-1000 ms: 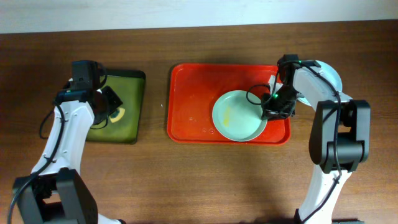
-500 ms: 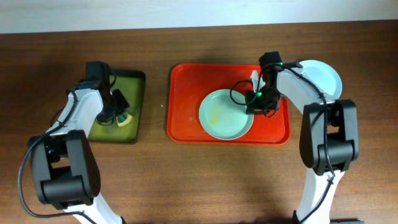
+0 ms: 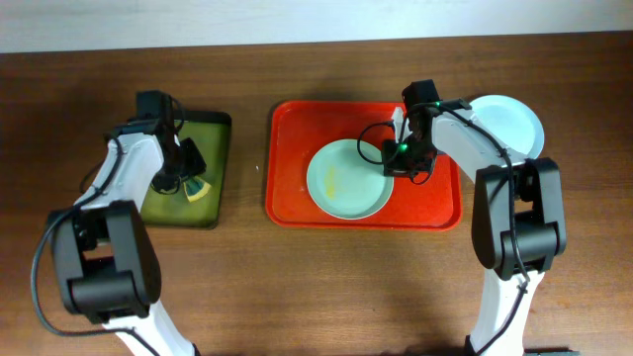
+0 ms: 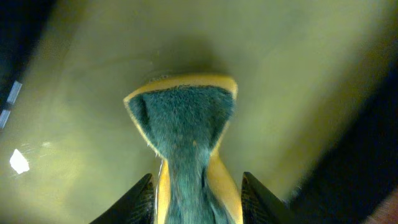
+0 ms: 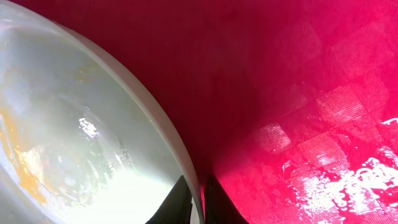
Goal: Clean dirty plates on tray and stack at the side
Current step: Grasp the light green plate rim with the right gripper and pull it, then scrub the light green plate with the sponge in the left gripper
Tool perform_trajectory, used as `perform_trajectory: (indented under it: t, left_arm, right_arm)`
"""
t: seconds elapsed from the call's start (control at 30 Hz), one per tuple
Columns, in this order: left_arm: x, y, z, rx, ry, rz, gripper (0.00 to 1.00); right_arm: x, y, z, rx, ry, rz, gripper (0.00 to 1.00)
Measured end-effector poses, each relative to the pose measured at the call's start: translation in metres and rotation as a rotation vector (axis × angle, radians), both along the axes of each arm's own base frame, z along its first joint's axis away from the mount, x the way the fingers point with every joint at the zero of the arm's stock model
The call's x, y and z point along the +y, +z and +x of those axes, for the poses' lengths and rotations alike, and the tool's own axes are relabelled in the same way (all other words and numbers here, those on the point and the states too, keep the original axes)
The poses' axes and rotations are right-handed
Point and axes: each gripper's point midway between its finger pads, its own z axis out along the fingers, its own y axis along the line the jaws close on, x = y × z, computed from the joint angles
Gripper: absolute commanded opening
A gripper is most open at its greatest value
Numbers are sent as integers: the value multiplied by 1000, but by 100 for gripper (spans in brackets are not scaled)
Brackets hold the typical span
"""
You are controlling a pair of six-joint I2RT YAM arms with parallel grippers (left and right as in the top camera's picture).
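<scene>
A pale mint-blue plate (image 3: 344, 179) with a yellowish smear lies on the red tray (image 3: 297, 198). My right gripper (image 3: 392, 163) is shut on its right rim; the right wrist view shows the rim (image 5: 158, 124) pinched between the fingers (image 5: 198, 202) over the tray (image 5: 298, 93). Another pale plate (image 3: 509, 124) lies on the table right of the tray. My left gripper (image 3: 186, 170) is over the olive-green tray (image 3: 213, 148), closing on a yellow-and-green sponge (image 4: 186, 130) that rests on that tray (image 4: 74, 93).
The wooden table (image 3: 316, 287) surrounds both trays. The right arm reaches across the red tray's right side. The left arm hangs over the green tray's left half.
My right gripper has dragged the mint-blue plate leftward across the red tray. My left gripper has moved onto the sponge on the green tray and is closing on it.
</scene>
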Motion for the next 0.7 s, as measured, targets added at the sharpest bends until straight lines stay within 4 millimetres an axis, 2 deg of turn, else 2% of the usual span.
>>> perform_trajectory:
  t: [0.03, 0.1, 0.13, 0.17, 0.3, 0.4, 0.5, 0.57, 0.6, 0.63, 0.7]
  left_arm:
    - [0, -7, -2, 17, 0, -1, 34]
    - [0, -7, 1, 9, -1, -1, 20]
    - [0, -7, 1, 5, -1, 0, 5]
    - [0, -7, 2, 5, -3, 1, 0]
    - [0, -7, 1, 8, -2, 1, 0]
    - [0, -6, -7, 45, -3, -3, 0]
    - [0, 45, -1, -69, -3, 7, 0]
    - [-7, 110, 5, -237, -16, -20, 0]
    - [-17, 123, 6, -273, -33, -71, 0]
    - [-29, 125, 7, -281, -51, -126, 0]
    - [-73, 123, 4, -269, -144, -223, 0]
  right_arm:
    - [0, 0, 0, -1, 0, 0, 11]
    - [0, 0, 1, -6, 0, 1, 11]
    - [1, 0, 1, -6, 0, 2, 11]
    - [1, 0, 1, -6, 2, 5, 11]
    - [3, 1, 2, -8, 2, 15, 11]
    - [3, 1, 2, -9, 2, 16, 11]
    - [3, 1, 3, -12, 3, 16, 10]
    - [3, 1, 3, -13, 2, 17, 10]
    - [3, 1, 3, -13, 2, 17, 10]
    - [3, 1, 3, -13, 0, 17, 9]
    - [3, 1, 3, -13, -5, 18, 9]
